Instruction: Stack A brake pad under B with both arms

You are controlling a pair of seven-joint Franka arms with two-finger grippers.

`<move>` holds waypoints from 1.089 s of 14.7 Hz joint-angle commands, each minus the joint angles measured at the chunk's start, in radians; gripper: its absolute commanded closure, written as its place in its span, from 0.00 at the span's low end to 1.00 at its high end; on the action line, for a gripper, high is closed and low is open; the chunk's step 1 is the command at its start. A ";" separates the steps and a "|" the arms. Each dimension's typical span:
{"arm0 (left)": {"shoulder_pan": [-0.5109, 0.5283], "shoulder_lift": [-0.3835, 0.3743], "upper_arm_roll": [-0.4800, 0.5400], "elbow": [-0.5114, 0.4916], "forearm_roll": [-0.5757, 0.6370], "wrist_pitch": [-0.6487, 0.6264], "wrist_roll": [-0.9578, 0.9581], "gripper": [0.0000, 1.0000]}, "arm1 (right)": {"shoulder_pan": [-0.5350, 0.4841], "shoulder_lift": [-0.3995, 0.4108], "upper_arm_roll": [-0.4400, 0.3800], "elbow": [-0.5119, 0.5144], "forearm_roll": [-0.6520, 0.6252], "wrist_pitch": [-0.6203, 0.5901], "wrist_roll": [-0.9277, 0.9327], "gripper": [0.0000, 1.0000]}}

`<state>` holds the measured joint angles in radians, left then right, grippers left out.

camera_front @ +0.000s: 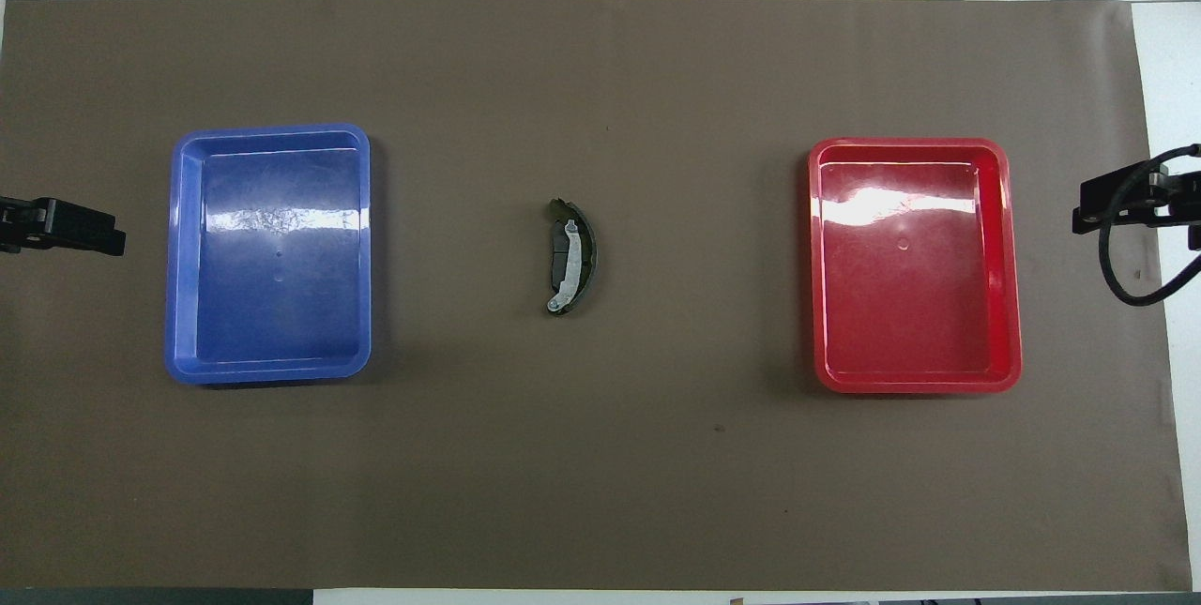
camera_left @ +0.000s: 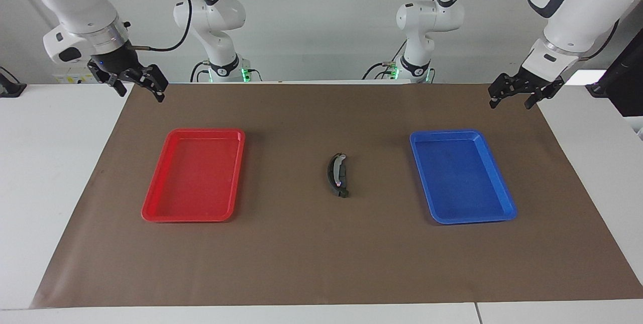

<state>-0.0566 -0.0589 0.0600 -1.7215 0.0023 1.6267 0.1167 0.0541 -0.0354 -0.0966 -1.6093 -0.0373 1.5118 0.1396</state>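
Two grippers hang over the table, one at each end of the brown mat (camera_left: 301, 263). The right gripper (camera_left: 139, 84) is over the mat's edge at the right arm's end, fingers spread wide, holding nothing. The left gripper (camera_left: 519, 96) is over the mat's edge at the left arm's end, also spread and holding nothing.

Between the grippers, mid-mat, three things lie in a row across the table: the red tray (camera_left: 206, 131) toward the right arm's end, the blue tray (camera_left: 421, 173) toward the left arm's end, and the parts between them. Neither tray holds anything.

B (camera_left: 332, 177) lies flat at the centre, well apart from both trays. Its long axis runs from near the robots to far from them, and its curve bulges toward the right arm's end. The A brake pad (camera_front: 562, 253) sits in the hollow of that curve, touching B on the side toward the left arm. Whether it is tucked under the pale band or only lies against it cannot be told.

Judgement: neither arm is clearly nearer, since the pair lies about midway between the two grippers. Any reach comes in from the side, across the parts' long axis, with A on the left gripper's side.
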 commanded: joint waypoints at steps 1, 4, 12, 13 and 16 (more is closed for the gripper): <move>0.007 -0.002 -0.002 -0.004 0.001 0.007 0.005 0.01 | -0.052 -0.027 0.031 -0.032 0.020 -0.002 -0.017 0.00; 0.007 -0.002 -0.002 -0.004 0.001 0.007 0.005 0.01 | -0.065 -0.018 0.070 -0.014 0.002 -0.005 -0.026 0.00; 0.007 -0.002 -0.002 -0.004 0.001 0.007 0.005 0.01 | -0.045 -0.021 0.043 -0.012 0.005 -0.010 -0.025 0.00; 0.007 -0.002 -0.002 -0.004 0.001 0.007 0.005 0.01 | -0.045 -0.021 0.043 -0.012 0.005 -0.022 -0.025 0.00; 0.007 -0.002 -0.002 -0.004 0.001 0.007 0.005 0.01 | -0.036 -0.021 0.043 -0.011 0.007 -0.025 -0.023 0.00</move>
<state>-0.0566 -0.0589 0.0600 -1.7215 0.0023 1.6267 0.1167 0.0121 -0.0424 -0.0512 -1.6123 -0.0375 1.4971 0.1315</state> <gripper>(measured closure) 0.004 0.000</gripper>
